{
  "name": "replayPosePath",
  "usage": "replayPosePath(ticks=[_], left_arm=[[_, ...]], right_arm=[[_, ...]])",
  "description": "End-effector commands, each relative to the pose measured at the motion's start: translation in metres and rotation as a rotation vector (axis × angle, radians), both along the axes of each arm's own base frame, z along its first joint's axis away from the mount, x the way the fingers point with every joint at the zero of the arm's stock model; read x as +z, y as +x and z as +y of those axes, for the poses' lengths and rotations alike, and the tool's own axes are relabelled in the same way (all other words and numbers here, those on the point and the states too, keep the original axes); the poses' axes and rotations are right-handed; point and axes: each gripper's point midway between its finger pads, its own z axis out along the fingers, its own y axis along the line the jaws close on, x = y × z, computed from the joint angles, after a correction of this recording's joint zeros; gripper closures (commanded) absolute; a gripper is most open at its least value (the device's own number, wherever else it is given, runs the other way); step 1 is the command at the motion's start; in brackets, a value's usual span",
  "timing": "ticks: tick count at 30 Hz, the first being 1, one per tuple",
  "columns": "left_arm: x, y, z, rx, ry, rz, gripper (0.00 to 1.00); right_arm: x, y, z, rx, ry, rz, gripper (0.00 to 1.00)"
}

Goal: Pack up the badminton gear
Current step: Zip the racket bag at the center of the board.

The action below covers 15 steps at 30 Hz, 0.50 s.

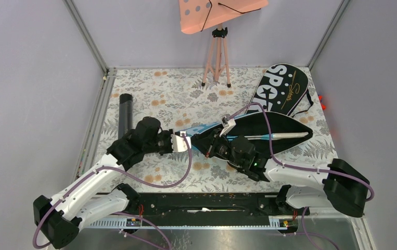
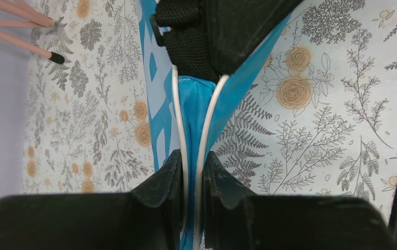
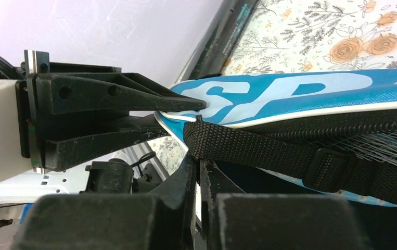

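Observation:
The blue SPORT bag point(image 1: 199, 128) lies in the middle of the table with its black inside point(image 1: 269, 124) showing. A racket's white grip point(image 1: 290, 135) lies in it, and racket strings point(image 3: 388, 147) show under the flap. My left gripper point(image 2: 192, 156) is shut on the bag's pointed tip point(image 2: 193, 99), pinching its two white-piped edges. My right gripper point(image 3: 197, 165) is shut just under the bag's black strap point(image 3: 269, 151), with its tips touching the strap's bend. I cannot tell whether it pinches the strap. In the right wrist view the left gripper point(image 3: 186, 110) clamps the blue tip point(image 3: 300, 91).
A black SPORT bag point(image 1: 282, 88) lies at the back right. A black tube point(image 1: 125, 112) lies at the left by the wall rail. The pink perforated board point(image 1: 212, 13) stands on tripod legs point(image 1: 217, 65) at the back. The two wrists are close together.

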Motion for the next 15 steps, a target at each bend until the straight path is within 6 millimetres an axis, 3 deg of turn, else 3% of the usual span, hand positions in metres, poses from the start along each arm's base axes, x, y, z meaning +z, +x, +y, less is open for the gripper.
replayPosePath(ticks=[1,6,8,15], left_arm=[[-0.025,-0.015,0.016,0.021,0.07,0.069,1.0],[-0.029,-0.009,0.03,0.043,0.129,-0.001,1.0],[-0.029,-0.007,0.032,0.051,0.138,-0.009,1.0],[-0.028,0.002,0.045,0.087,0.189,-0.022,1.0]], right_arm=[[-0.001,0.021,-0.032,-0.176,-0.182,0.006,1.0],[-0.039,0.026,-0.125,-0.388,-0.708,0.081,1.0],[-0.05,0.023,-0.151,-0.405,-0.828,0.122,1.0],[-0.098,0.0,-0.161,-0.158,-0.917,0.289,1.0]])
